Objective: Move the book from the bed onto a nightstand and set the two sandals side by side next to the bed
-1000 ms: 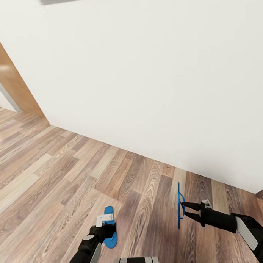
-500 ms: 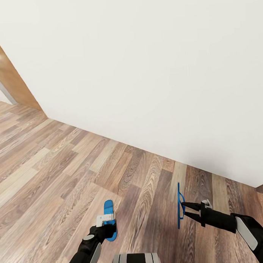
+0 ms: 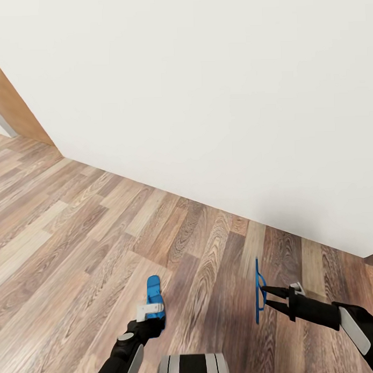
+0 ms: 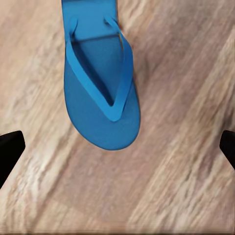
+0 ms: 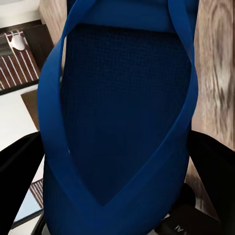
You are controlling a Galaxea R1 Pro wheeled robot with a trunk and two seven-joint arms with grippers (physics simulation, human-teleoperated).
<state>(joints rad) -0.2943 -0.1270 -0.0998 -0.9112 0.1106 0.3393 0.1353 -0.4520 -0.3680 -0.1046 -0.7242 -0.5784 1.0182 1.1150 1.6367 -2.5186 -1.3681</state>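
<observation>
Clearly the sandal half of the task is under way but unfinished. At the lower right of the head view the right gripper (image 3: 268,297) has its fingers closed on one blue sandal (image 3: 258,291), held on edge above the wood-plank floor (image 3: 75,233); the right wrist view shows that sandal's sole and straps (image 5: 117,122) pressed between the dark fingers. At the lower centre-left the other blue sandal (image 3: 154,301) sits just ahead of the left gripper (image 3: 149,313). In the left wrist view this sandal (image 4: 100,93) appears to lie flat on the planks, with the finger tips (image 4: 10,149) spread wide at the frame edges and touching nothing, so the left hand looks open and empty.

Judging from this, both sandals have yet to be set side by side by the bed, and the book step cannot be assessed. A large white wall (image 3: 205,100) takes up the upper frame. The left fingers are hard to make out in the head view, and the heel of the left sandal is cut off in the wrist view.
</observation>
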